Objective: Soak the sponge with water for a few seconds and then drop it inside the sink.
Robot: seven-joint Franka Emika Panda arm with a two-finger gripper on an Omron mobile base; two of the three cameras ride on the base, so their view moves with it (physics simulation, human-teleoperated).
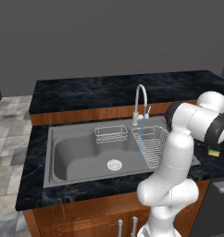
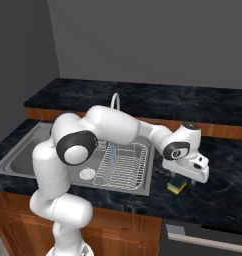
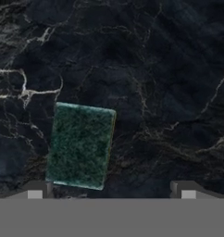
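The pincer [image 3: 111,194] hangs over the dark counter [image 3: 169,69] with its fingertips [image 3: 35,193] spread wide apart and nothing between them. The sponge [image 3: 80,145] lies flat on the counter, green side up, well to the right of the sink [image 1: 63,139] — in the hand view it sits toward 7 o'clock, nearer one fingertip than the other.

The step in hand looks like the grasp. To do it well, I'd shift the pincer toward 9 o'clock until the sponge is centred between the fingertips, then come straight down and close across its narrow sides — off-centre, one fingertip would likely land on the green top.

Count: one sponge, one sink, one stream of water [image 1: 141,139] running from the tap [image 1: 139,99], one dish rack [image 1: 151,144], one small wire basket [image 1: 110,134].
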